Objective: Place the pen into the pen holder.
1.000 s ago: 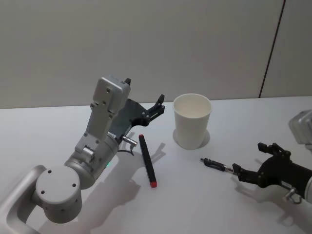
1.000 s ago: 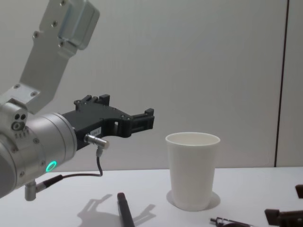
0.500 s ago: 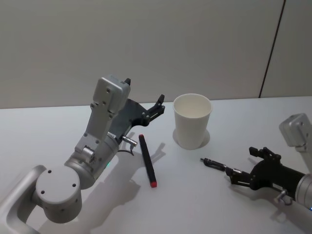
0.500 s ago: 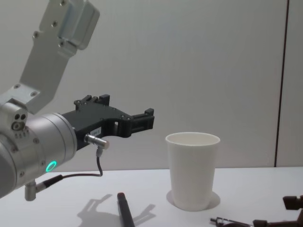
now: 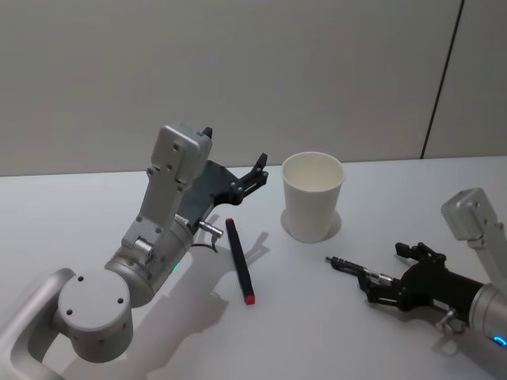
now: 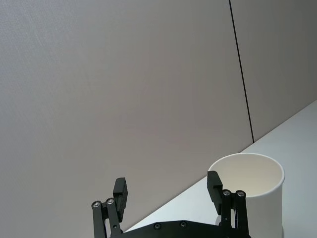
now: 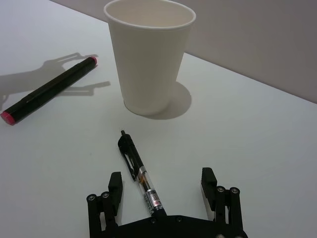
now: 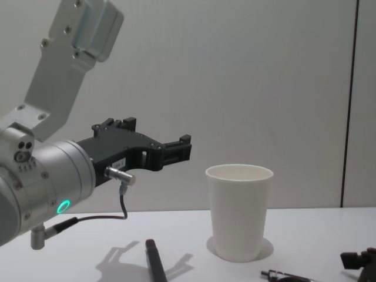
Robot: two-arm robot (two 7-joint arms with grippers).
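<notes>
- The left gripper [image 6: 167, 184] is flat black metal on a silver, round-jointed arm. The arm is bent up over the left part of the table, with the gripper held level above the surface and pointing toward the cup. Its two thin fingers are spread wide with nothing between them.
- A marker [image 5: 239, 261] lies flat on the smooth white table [image 5: 95, 206], between the left arm and the cup. It has a straight matte black barrel and a red end toward the robot.
- The pen holder [image 5: 312, 198] is a plain white paper cup with a rolled rim, tapering toward its base. It stands upright near the table's middle, and its inside is bare as far as the views reach.
- The pen [image 7: 138, 171] lies flat on the table, near the cup's base on the robot's side and apart from it. It is a slim click pen with a black grip and clip and a clear barrel section.
- The right gripper [image 7: 162, 177] is the same black metal. It sits low over the table at the right and points toward the cup. Its fingers are spread, with the pen's writing end lying between them, and neither finger touches it.
</notes>
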